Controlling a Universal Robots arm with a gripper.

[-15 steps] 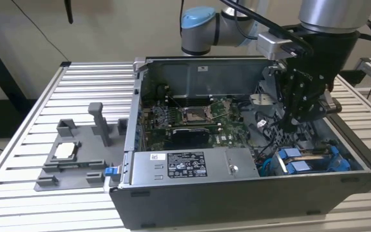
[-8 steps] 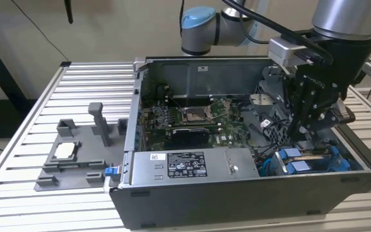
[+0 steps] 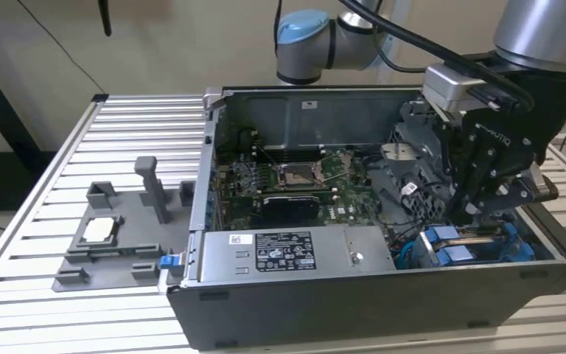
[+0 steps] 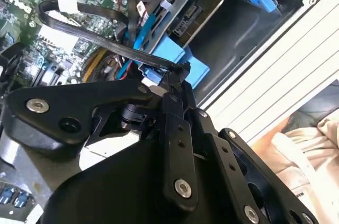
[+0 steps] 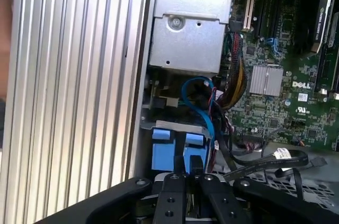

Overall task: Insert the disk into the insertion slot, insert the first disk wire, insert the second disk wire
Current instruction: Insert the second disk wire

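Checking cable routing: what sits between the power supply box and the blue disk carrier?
In the first wrist view, a looped blue cable and a bundle of wires lie between the power supply box and the disk carrier.

Ribbed aluminium table (image 3: 27,243) before a plain, perhaps beige wall (image 3: 185,37).

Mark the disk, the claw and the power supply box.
disk (image 3: 465,247), exterior view, blue carrier frame in the case corner.
claw (image 4: 177,73), second wrist view, tips closed on a black cable.
power supply box (image 3: 288,258), exterior view, labelled top face.
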